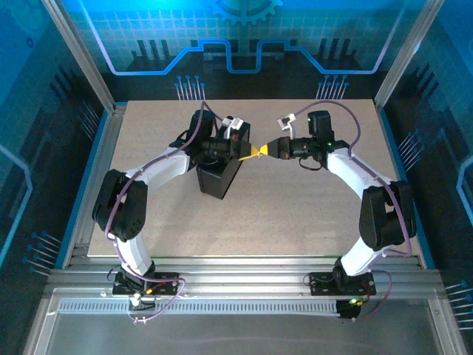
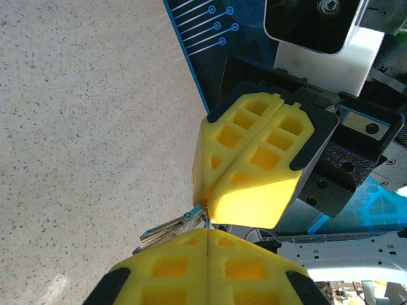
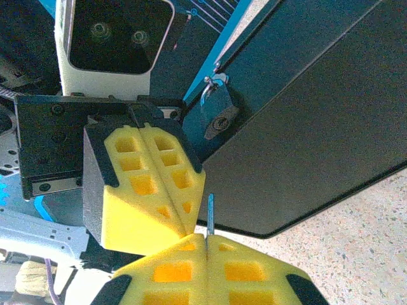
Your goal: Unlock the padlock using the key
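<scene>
Blue printed panels and aluminium posts wall in a speckled beige surface [image 1: 295,214]. On the left, the left arm [image 1: 159,174] rises from its base at the near edge, bends at the elbow and reaches in toward the middle, its wrist passing above a black box [image 1: 216,177] that stands on the surface. The left gripper [image 2: 208,241] has its 2 yellow fingers pressed together, with the key caught at their tips. It meets the right gripper [image 3: 206,240] tip to tip above the surface, just right of the box. The right gripper is clamped on the key [image 3: 211,213], a thin grey strip that stands straight out of its finger seam beside the left gripper's tip. The right arm [image 1: 355,174] mirrors the left, bent at the elbow and reaching inward. The right wrist view shows the padlock [image 3: 216,109] hanging on the box's side, well apart from the key. In the top view both are too small to make out, and the left wrist view shows the key as a silvery piece pointing left.
</scene>
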`<action>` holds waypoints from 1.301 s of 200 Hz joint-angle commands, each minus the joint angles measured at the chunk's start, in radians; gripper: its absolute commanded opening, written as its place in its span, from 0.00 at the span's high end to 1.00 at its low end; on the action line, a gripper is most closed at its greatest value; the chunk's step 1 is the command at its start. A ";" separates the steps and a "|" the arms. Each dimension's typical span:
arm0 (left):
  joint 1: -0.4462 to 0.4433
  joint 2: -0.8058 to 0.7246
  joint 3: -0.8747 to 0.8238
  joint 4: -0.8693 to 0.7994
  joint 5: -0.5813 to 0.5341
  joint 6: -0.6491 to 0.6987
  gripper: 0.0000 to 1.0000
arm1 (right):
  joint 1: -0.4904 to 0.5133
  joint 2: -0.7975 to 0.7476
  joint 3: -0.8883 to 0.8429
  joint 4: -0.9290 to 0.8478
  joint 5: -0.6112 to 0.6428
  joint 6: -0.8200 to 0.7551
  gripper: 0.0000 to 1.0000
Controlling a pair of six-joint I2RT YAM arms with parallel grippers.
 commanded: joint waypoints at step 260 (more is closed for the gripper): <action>-0.004 -0.027 0.038 -0.031 0.077 0.047 1.00 | 0.009 0.082 0.071 -0.144 -0.220 -0.222 0.74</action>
